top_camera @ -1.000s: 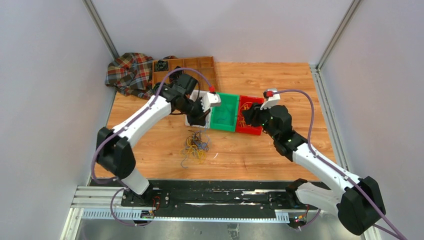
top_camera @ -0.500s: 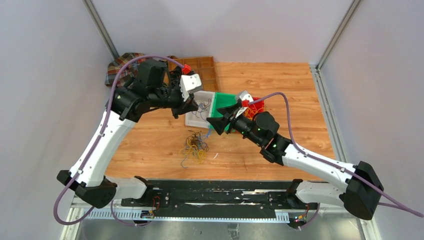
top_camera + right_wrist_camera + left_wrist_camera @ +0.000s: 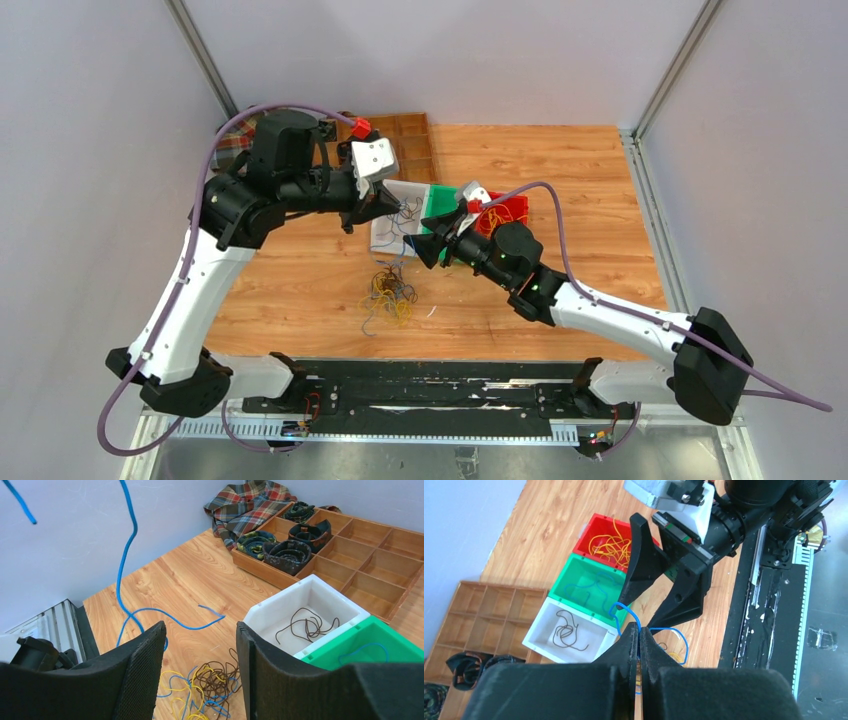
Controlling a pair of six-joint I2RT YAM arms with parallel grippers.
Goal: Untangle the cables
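Clenched on a blue cable, my left end effector pinched the strand right at its fingertips, raised in the air above the desk. The cable looped out of the tips on both sides and hung down toward the pile of cables, yellow, blue and brown, lying on the desk below. My right end effector was released, its fingers spread with nothing between them. It faced my left one from just beside it, and the raised strand hung close ahead of it. I could not tell whether the strand touched a finger.

Beyond stood three bins:
- a white bin holding a brown cable
- a green bin holding a second blue cable
- a red bin holding yellow cables
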